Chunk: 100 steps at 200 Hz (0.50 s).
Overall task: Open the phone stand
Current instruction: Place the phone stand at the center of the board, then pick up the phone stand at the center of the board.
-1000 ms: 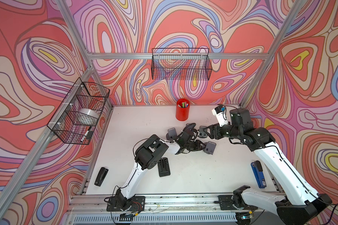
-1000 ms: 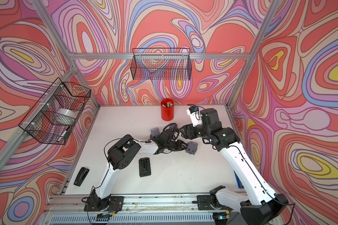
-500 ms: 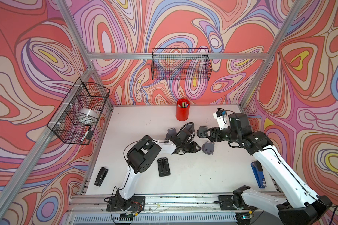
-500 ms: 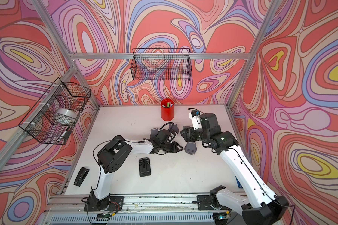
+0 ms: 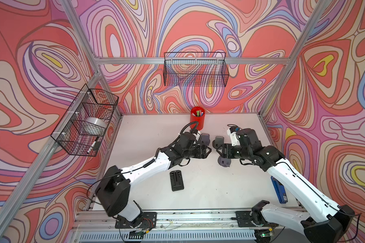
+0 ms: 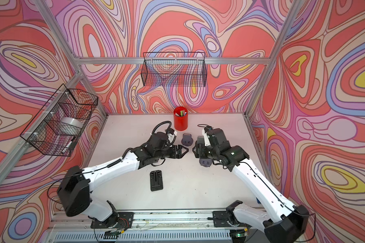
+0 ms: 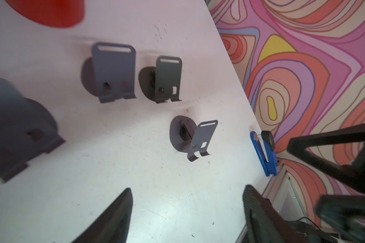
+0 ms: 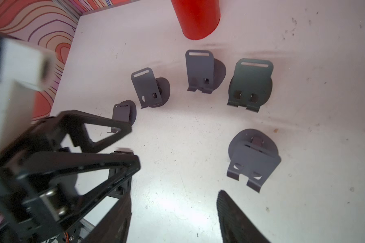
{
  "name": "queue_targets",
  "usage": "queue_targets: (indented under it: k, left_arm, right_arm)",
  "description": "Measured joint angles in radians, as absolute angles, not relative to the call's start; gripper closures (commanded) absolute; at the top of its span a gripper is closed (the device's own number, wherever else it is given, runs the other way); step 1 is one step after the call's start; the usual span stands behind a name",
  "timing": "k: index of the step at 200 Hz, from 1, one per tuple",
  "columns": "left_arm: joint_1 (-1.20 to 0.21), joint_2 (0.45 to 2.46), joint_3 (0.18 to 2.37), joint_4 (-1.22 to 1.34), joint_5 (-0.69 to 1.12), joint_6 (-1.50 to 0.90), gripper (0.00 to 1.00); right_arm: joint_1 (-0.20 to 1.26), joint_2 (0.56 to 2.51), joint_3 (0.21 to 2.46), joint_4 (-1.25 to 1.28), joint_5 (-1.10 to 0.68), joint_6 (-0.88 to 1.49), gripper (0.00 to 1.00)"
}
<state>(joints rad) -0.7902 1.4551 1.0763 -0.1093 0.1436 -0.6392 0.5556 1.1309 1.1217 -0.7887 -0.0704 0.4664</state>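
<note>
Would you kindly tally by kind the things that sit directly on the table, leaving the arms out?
Grey stands: 5
Black stand: 1
Red cup: 1
Blue stapler: 1
Black stapler: 1
Total: 9

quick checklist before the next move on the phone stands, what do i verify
1. left gripper open and empty: ok
2. right gripper open and empty: ok
3. black folded phone stand lying flat, nothing on it: ok
4. grey phone stands standing open: ok
5. room between the two grippers: not ok, tips nearly meet in both top views
6. blue stapler clear of right arm: cannot tell, partly hidden under it
</note>
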Motion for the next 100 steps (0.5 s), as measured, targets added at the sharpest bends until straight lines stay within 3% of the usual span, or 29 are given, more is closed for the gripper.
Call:
queue_targets:
  k: [48, 100]
  left_arm:
    - [-0.743, 1.182, 0.968, -0.302, -0.076, -0.595, 0.0]
    - [-0.569, 0.937, 0.872, -0.493, -0.166, -0.595, 0.0]
  right_arm:
    - [0.804, 1.312, 1.124, -0.724, 0.086, 0.704, 0.3]
    - [0.935, 1.626, 1.274, -0.678, 0.165, 0.826, 0.28]
